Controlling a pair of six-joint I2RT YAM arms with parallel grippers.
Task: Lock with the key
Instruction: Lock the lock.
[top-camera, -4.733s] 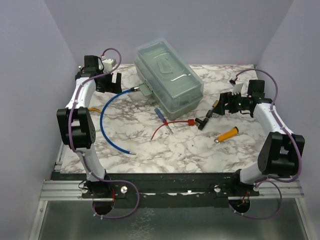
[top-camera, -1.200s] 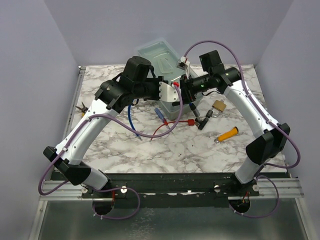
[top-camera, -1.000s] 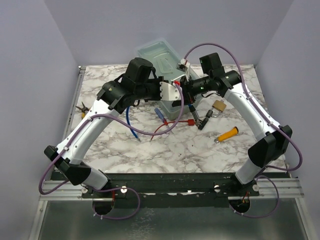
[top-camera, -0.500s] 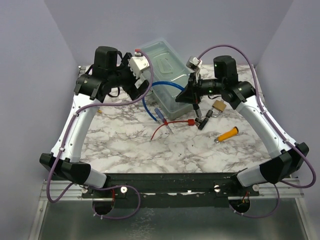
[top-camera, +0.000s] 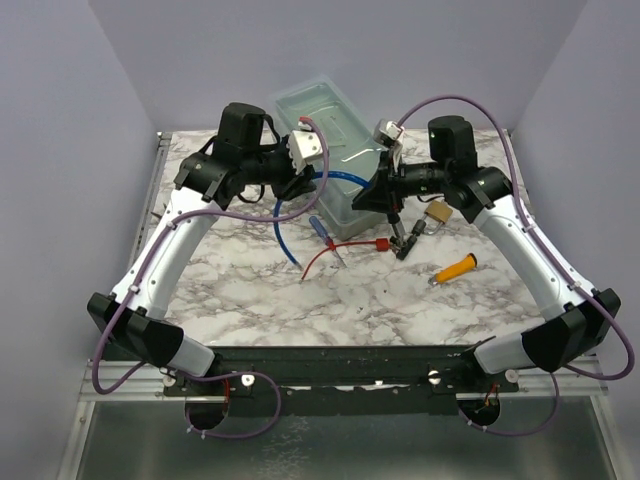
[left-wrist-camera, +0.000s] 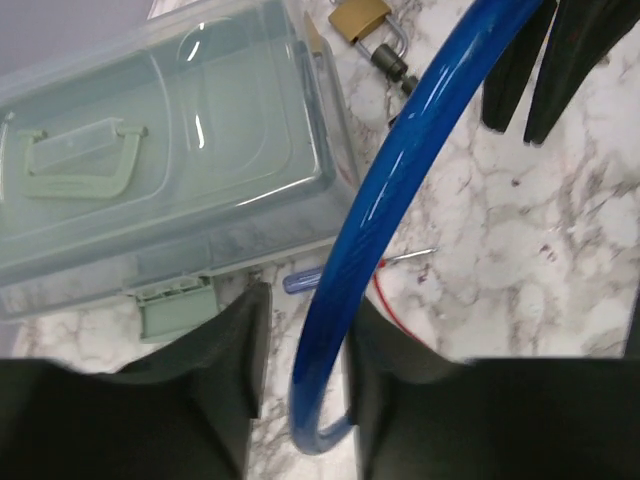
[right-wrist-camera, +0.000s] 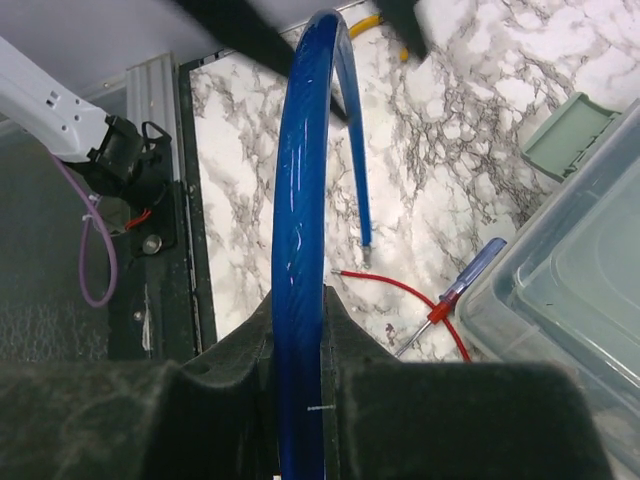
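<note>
The lock (top-camera: 437, 211) is a small brass padlock lying on the marble right of the clear box (top-camera: 335, 125); the left wrist view shows the lock (left-wrist-camera: 358, 17) too. A small dark piece (top-camera: 405, 243) lies beside it; I cannot tell whether it is the key. My right gripper (top-camera: 385, 195) (right-wrist-camera: 297, 300) hovers in front of the box, shut on a blue cable (right-wrist-camera: 300, 150). My left gripper (top-camera: 303, 172) (left-wrist-camera: 305, 300) straddles the same cable (left-wrist-camera: 400, 170). It touches one finger, with a gap at the other.
The blue cable (top-camera: 285, 225) droops from the left gripper to the tabletop. A blue-handled screwdriver (top-camera: 320, 228), a red wire (top-camera: 330, 250) and an orange-yellow tool handle (top-camera: 457, 268) lie in front of the box. The box's green latch (left-wrist-camera: 175, 308) hangs open.
The left gripper pulled away to the left, opened wide, then came back toward the box with its fingers narrowed around the cable. The right gripper drew back slightly, still gripping the cable.
</note>
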